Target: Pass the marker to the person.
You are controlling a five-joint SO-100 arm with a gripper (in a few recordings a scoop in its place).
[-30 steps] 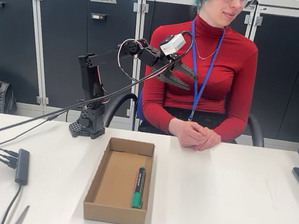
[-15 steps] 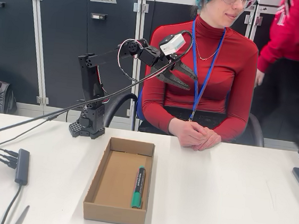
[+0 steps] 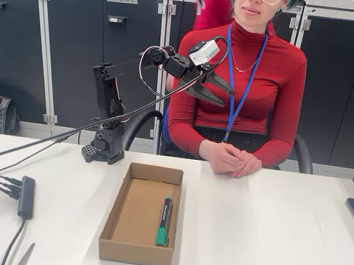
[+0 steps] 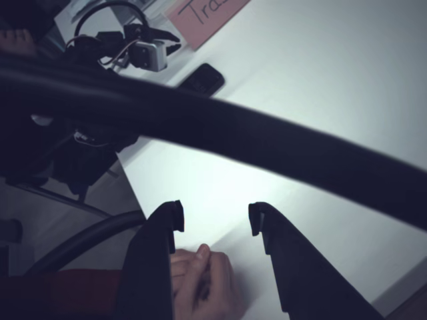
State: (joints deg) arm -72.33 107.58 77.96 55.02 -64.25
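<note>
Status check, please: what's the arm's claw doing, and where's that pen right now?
Gripper open, empty, raised in front of the person. Marker lying in the cardboard box, untouched. Nothing blocking the box.

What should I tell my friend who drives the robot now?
The gripper is raised in front of the person, jaws open and empty.
The marker lies in the cardboard box on the table, near its right wall in the fixed view.
The person's hands rest clasped on the table edge.
Done: nothing yet.
Left: reach down, grip the marker, lift it and pass it over.
</note>
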